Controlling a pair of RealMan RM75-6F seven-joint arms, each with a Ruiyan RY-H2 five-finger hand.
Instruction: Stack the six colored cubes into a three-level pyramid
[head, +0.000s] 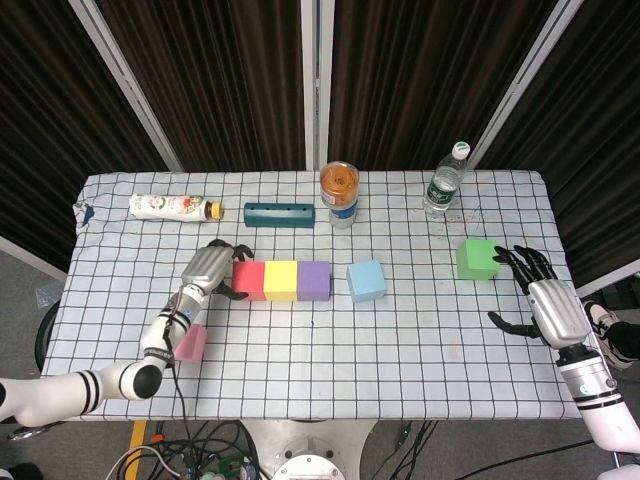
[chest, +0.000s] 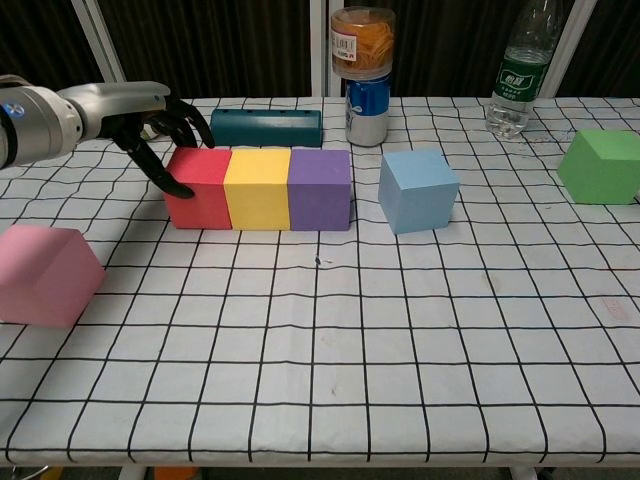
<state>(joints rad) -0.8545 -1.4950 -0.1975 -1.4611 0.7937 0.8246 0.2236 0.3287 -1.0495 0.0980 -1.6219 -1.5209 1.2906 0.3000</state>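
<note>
Resting my left hand (chest: 125, 110) against the red cube (chest: 198, 187), I have my fingers (chest: 160, 170) spread and touching its outer face, holding nothing. That red cube sits flush with the yellow cube (chest: 257, 188) at its 3 o'clock, and the purple cube (chest: 320, 188) touches the yellow one in turn, the three forming one row on the table (head: 400, 350). Further toward 3 o'clock, a small gap away, stands the blue cube (chest: 418, 190). The pink cube (chest: 47, 274) lies at about 7 o'clock from my left hand, near the table's front edge, beside my forearm. My right hand (head: 548, 305) is well apart on the other side, fingers (head: 522, 262) splayed wide and empty, with the green cube (head: 477, 258) just beside the fingertips at roughly 11 o'clock. Behind the row, toward 12 o'clock, lie a teal block (head: 279, 214), a stacked can and jar (head: 339, 194), a water bottle (head: 445, 180) and a tipped bottle (head: 173, 207).
</note>
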